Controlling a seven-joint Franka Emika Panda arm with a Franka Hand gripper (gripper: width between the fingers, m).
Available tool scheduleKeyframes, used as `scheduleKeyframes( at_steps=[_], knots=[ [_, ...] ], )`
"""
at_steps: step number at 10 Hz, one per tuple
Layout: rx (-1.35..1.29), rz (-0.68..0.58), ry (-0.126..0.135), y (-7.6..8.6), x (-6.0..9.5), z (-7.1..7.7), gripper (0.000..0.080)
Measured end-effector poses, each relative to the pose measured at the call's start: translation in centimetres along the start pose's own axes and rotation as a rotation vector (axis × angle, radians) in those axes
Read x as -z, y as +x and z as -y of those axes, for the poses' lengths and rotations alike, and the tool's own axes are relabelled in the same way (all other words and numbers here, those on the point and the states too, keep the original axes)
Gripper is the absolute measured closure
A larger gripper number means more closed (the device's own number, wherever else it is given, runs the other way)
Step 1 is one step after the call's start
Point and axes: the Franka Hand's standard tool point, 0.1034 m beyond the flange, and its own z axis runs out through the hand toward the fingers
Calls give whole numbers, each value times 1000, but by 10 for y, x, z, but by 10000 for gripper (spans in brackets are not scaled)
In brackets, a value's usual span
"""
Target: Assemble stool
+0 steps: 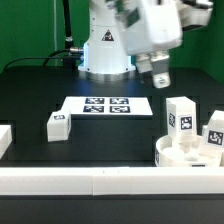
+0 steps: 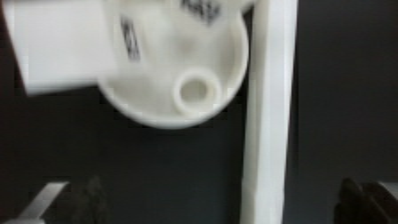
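Observation:
The white round seat (image 1: 183, 155) lies at the exterior view's right, against the front rail, with a socket facing up. Two white tagged legs (image 1: 180, 115) (image 1: 215, 130) stand upright at its far side; I cannot tell whether they sit in sockets. A third tagged leg (image 1: 58, 126) lies on the table at the left. My gripper (image 1: 158, 76) hangs in the air above and behind the seat, open and empty. The blurred wrist view shows the seat (image 2: 151, 75), one socket (image 2: 196, 92), a leg (image 2: 68, 50) and my open gripper (image 2: 214, 205) with fingertips (image 2: 50, 203) far apart.
The marker board (image 1: 108, 105) lies flat in the middle in front of the robot base (image 1: 105, 50). A long white rail (image 1: 90, 182) runs along the front and also shows in the wrist view (image 2: 267, 130). A white rail end (image 1: 5, 140) sits at the left edge.

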Motion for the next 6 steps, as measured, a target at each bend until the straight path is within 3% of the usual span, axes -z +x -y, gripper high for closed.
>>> scheduleKeyframes(
  at_steps=[1, 4, 5, 6],
  knots=[
    [17, -8, -2, 9, -2, -2, 151],
    [73, -7, -5, 6, -3, -2, 151],
    [216, -4, -25, 6, -3, -4, 151],
    [416, 5, -96, 8, -4, -6, 151]
  ],
)
